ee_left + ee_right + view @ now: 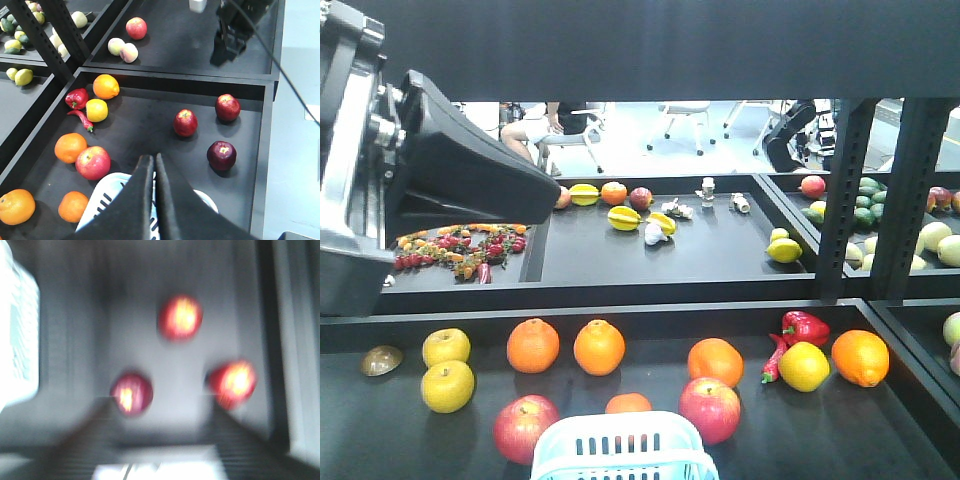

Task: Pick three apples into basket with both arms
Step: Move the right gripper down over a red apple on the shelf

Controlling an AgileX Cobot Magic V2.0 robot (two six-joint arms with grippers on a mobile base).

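Black tray (75, 340) holds three apples (180, 317) beneath wide right hand (160, 410); left hand (154, 161) closed.

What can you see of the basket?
Pale aqua plastic basket, vertical slots in its side wall, thick rim. Stands upright on the black tray at the near edge, cropped by the frame, interior hidden. Red apples lie close on either side; contact unclear. In the left wrist view the shut left hand covers its middle.

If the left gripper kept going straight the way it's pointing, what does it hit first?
Probably the bare black tray floor just past the basket; the left gripper points between the pink-red apple and the red apple. Depth is unclear.
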